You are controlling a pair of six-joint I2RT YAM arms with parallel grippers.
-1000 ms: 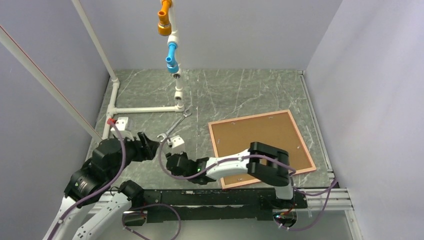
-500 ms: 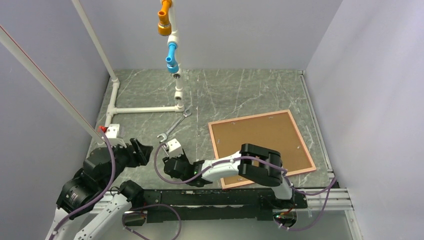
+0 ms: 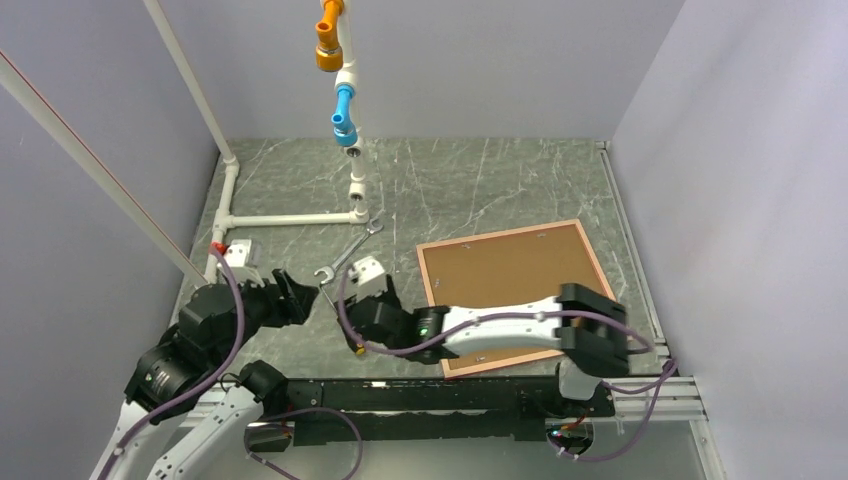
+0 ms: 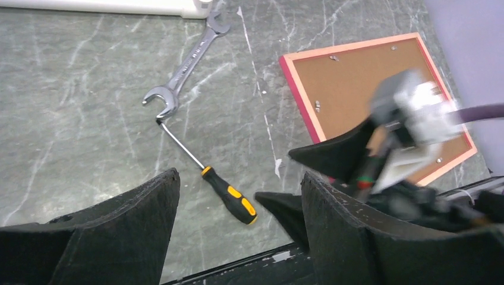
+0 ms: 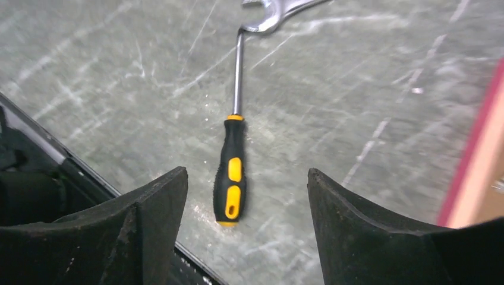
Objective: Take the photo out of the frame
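Grey marble desk point(image 3: 480, 180), with the frame point(image 3: 510, 265) lying back-up at the lower right.
No photo shows, so the job looks unstarted; left jaws and right jaws are both wide apart, holding nothing.

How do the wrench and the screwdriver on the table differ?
The wrench is flat, all silver metal; the screwdriver has a thin round shaft and a black-and-yellow handle. The wrench lies farther back on the table, the screwdriver nearer the front edge. Both lie flat, end to end.

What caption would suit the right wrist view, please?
Open right gripper above a black-and-yellow screwdriver, frame edge nearby.
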